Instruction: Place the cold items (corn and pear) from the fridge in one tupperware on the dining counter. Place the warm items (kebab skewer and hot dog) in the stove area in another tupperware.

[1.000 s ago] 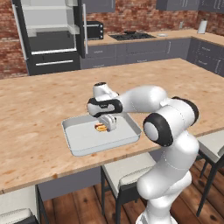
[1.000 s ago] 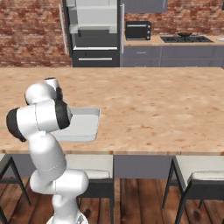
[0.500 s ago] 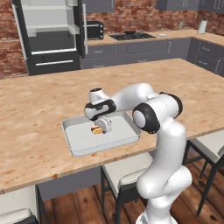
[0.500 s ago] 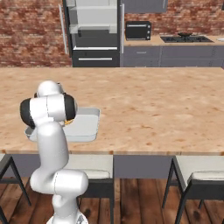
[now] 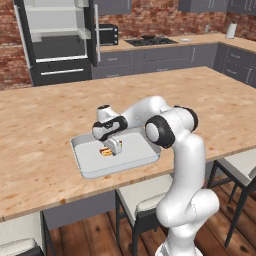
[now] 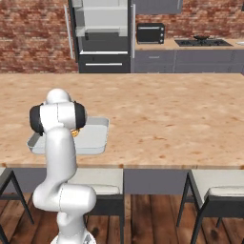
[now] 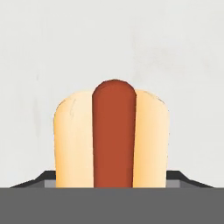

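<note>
One small hot dog [image 7: 113, 135], tan bun with a red-brown sausage down its middle, is lying inside the shallow pale grey rectangular tray [image 5: 131, 164] on the long light wood-grain dining counter [image 5: 45, 125]. In the hand view the bun is running straight up from between the dark finger tips [image 7: 43, 178], pale tray floor all around it. The two-finger gripper [image 5: 113, 148] is pointing down into the tray, sitting right over the hot dog, fingers on either side of the bun; whether they are pinching it or standing slightly apart from it, cannot tell. In the left base view the bun is showing as an orange-tan spot just left of the gripper's pale fingers, near the tray's middle. The tray is sitting near the counter's front edge. In the right base view the arm, white with dark joint caps, is covering the left part of the tray [image 6: 95, 136]. Pale cushioned stools [image 5: 147, 197] are standing under the counter's front edge. Far behind, the tall dark grey fridge [image 5: 55, 40] is standing open, white interior showing, against a red brick wall [image 6: 33, 28].
</note>
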Available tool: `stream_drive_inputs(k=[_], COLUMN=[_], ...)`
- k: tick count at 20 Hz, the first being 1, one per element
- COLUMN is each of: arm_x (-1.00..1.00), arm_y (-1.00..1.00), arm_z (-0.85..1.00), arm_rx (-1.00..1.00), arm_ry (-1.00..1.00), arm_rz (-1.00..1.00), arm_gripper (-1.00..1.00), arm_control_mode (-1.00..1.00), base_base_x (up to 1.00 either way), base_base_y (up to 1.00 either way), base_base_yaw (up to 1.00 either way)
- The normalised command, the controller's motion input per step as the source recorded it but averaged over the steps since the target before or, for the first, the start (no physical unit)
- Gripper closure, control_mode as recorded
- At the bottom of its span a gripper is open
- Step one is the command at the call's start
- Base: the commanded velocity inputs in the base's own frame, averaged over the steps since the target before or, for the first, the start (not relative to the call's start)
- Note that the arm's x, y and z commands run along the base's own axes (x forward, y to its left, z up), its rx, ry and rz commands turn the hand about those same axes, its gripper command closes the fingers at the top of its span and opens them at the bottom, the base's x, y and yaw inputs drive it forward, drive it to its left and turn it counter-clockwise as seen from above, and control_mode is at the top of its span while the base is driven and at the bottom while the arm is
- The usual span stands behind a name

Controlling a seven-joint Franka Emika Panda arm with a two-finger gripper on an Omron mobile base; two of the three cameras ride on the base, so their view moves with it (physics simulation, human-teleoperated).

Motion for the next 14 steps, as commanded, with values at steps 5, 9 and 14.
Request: stream_drive_inputs(k=[5, 9, 14], arm_x=[-0.06, -0.22, -0.27], arm_y=[0.0, -0.12, -0.27], arm_z=[-0.12, 0.35, 0.54], arm_rx=[0.01, 0.01, 0.07], arm_ry=[-0.03, -0.12, -0.34], arm_rz=[0.0, -0.06, -0.06], arm_gripper=[-1.0, -1.0, -1.0], arm_control_mode=[-1.0, -1.0, -1.0], base_base_x=[0.0, 0.0, 0.0], base_base_y=[0.0, 0.0, 0.0], base_base_yaw=[0.0, 0.0, 0.0])
